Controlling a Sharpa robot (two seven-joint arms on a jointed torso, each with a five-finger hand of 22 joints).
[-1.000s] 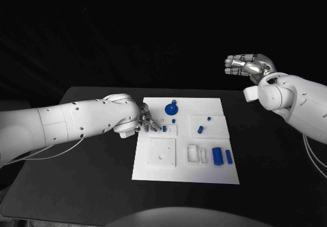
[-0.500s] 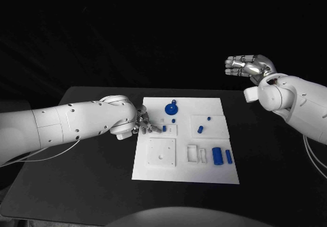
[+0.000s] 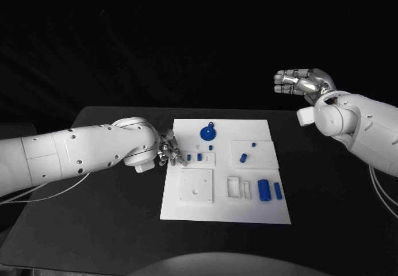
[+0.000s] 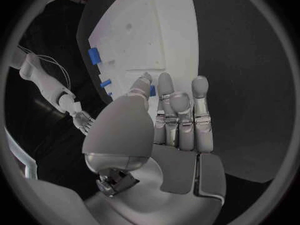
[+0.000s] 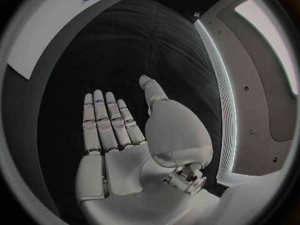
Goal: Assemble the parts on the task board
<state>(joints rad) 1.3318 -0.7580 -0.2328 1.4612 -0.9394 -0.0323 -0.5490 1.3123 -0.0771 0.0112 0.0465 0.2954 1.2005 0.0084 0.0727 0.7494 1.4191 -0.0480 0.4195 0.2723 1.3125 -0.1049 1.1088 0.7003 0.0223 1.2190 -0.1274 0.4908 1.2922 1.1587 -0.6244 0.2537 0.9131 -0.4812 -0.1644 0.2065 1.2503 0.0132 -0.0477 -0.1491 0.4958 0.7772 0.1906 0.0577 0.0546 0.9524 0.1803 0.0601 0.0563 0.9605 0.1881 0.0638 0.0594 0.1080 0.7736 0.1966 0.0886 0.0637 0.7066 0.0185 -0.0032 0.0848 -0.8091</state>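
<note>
hovering at the board's 9 o'clock edge, the left hand [image 3: 168,153] sits low over the black desk [image 3: 99,230], fingers [image 4: 181,110] curled nearly shut and holding nothing; their tips are just beside the board's rim. task board [image 3: 224,208] lies flat in the middle of the desk, long side running 12 to 6.

parts on the board: round blue disc with a small loop [image 3: 207,133] near 12 o'clock; two small blue pegs [image 3: 200,156] just beside the left fingertips, around 10 o'clock; a tiny blue piece [image 3: 210,147] between the disc and the pegs; a short blue piece [image 3: 244,157] on a raised white square toward 2 o'clock, another small one [image 3: 253,144] above it; blue cylinder [image 3: 264,190] and a narrower blue bar [image 3: 278,191] side by side toward 4 o'clock. white square plate with holes [image 3: 197,185] at 8 o'clock, white frame pieces [image 3: 238,186] beside it.

right hand [image 3: 303,80] is raised well apart from the board, past its 1 o'clock corner, empty. head view shows its fingers [image 5: 106,120] straight; its wrist view shows them straight and together.
</note>
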